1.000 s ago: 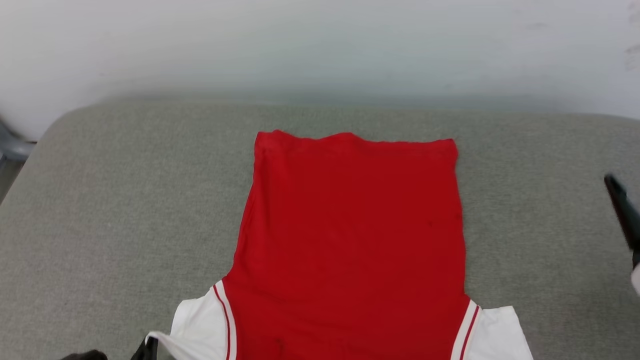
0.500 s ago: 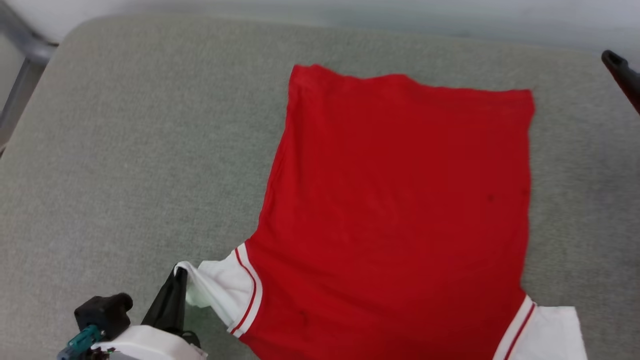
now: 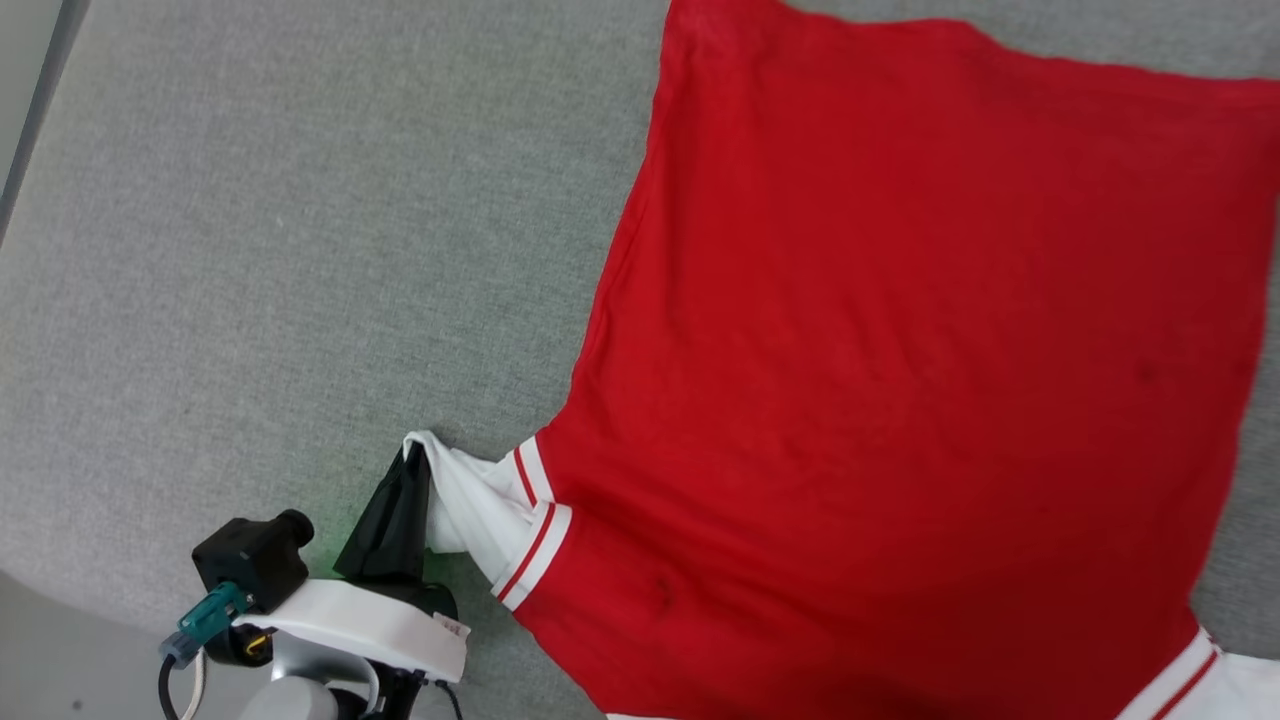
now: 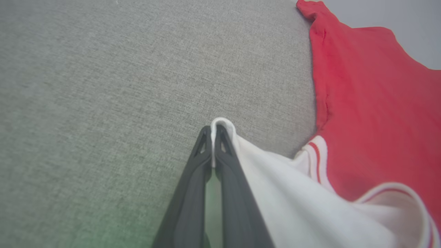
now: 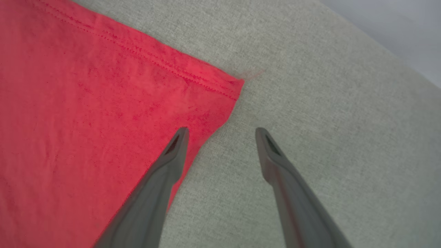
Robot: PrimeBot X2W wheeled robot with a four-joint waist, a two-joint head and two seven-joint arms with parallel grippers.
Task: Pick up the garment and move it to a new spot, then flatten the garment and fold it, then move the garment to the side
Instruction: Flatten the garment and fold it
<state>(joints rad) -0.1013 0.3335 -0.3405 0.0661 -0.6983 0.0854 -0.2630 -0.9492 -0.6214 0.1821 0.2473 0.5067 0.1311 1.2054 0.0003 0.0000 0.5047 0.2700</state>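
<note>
Red shirt (image 3: 900, 350) lies on the grey cushion (image 3: 300, 250) — left gripper (image 3: 412, 455) clamped on the shirt's white sleeve (image 4: 275, 179) tip — right gripper (image 5: 222, 131), jaws apart, straddles the shirt's edge near its hem corner.

Head camera stares steeply down on the grey cushion (image 3: 300, 250) and the garment (image 3: 900, 350), left wrist camera skims low and close along the left gripper (image 4: 211, 131), right wrist camera looks down close past the right gripper (image 5: 221, 131), and all three share that red cloth on grey.
</note>
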